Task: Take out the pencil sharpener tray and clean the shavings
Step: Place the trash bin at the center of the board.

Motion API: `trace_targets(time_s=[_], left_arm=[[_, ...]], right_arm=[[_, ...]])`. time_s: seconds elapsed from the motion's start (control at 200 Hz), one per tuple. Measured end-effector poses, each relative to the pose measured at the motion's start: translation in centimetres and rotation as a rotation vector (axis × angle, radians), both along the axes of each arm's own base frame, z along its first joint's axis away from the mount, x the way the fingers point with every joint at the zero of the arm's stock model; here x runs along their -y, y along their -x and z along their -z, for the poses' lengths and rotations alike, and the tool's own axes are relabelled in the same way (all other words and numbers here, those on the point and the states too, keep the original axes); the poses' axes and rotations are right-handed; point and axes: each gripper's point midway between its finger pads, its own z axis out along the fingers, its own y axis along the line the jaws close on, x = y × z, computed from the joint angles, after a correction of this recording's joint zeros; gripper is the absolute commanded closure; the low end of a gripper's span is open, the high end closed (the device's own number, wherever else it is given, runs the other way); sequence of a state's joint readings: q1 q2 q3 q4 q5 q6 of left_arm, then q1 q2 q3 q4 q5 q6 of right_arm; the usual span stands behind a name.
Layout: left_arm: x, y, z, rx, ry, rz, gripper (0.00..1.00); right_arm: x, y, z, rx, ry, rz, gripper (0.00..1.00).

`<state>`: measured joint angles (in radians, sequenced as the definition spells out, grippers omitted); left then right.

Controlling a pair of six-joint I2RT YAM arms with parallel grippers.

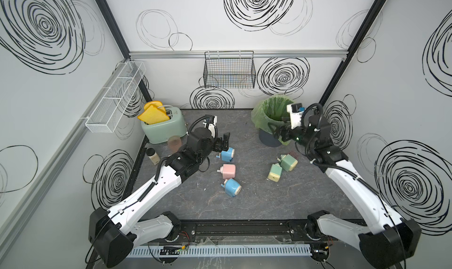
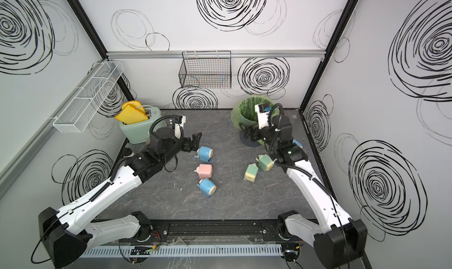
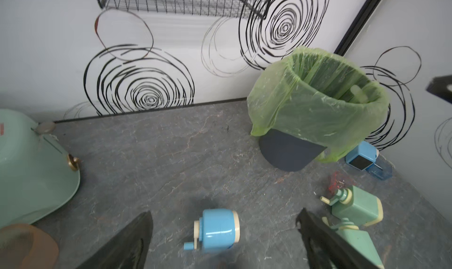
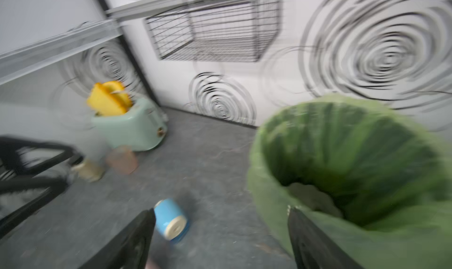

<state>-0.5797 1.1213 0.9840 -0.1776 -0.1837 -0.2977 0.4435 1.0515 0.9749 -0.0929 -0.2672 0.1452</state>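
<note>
Several small crank pencil sharpeners lie on the dark table (image 1: 244, 206). My left gripper (image 1: 223, 143) (image 3: 223, 215) hangs open well above a round blue sharpener (image 1: 227, 154) (image 3: 216, 228), which shows between its fingers, untouched. My right gripper (image 1: 278, 130) (image 4: 221, 211) is open and empty at the near rim of the green-bagged bin (image 1: 271, 113) (image 4: 342, 157). A pale piece (image 3: 358, 96) lies inside the bin. Beside the bin stands a square blue sharpener (image 3: 360, 157) with a translucent blue tray (image 3: 380, 170) against it. The shavings are out of view.
A pink sharpener (image 1: 228, 171), another blue one (image 1: 232, 185) and two green ones (image 1: 288, 161) (image 1: 275, 172) lie mid-table. A mint toaster (image 1: 162, 127) with yellow toast, a pinkish cup (image 1: 174, 143) and a small jar (image 1: 152, 155) stand at the back left. Wire baskets (image 1: 230, 71) hang on the walls.
</note>
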Motion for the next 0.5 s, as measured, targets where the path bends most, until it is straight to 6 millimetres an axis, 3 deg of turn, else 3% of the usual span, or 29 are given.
trace_targets(time_s=[0.105, 0.205, 0.295, 0.39, 0.5], left_arm=[[-1.7, 0.6, 2.1, -0.066, 0.044, -0.016, 0.03], [-3.2, 1.2, 3.9, -0.119, 0.090, -0.033, 0.03], [-4.1, 1.6, 4.9, -0.155, 0.128, -0.042, 0.03], [-4.4, 2.0, 4.9, -0.162, 0.157, -0.042, 0.03], [-4.4, 2.3, 4.5, -0.155, 0.179, -0.027, 0.03]], right_arm=[[-4.6, 6.3, 4.2, -0.043, 0.022, -0.203, 0.09], [-7.2, 11.2, 9.4, -0.106, 0.077, -0.345, 0.07], [-8.6, 14.4, 13.5, -0.156, 0.140, -0.435, 0.04], [-9.4, 16.0, 16.7, -0.188, 0.201, -0.474, 0.01], [-10.0, 16.2, 19.3, -0.212, 0.251, -0.478, 0.00]])
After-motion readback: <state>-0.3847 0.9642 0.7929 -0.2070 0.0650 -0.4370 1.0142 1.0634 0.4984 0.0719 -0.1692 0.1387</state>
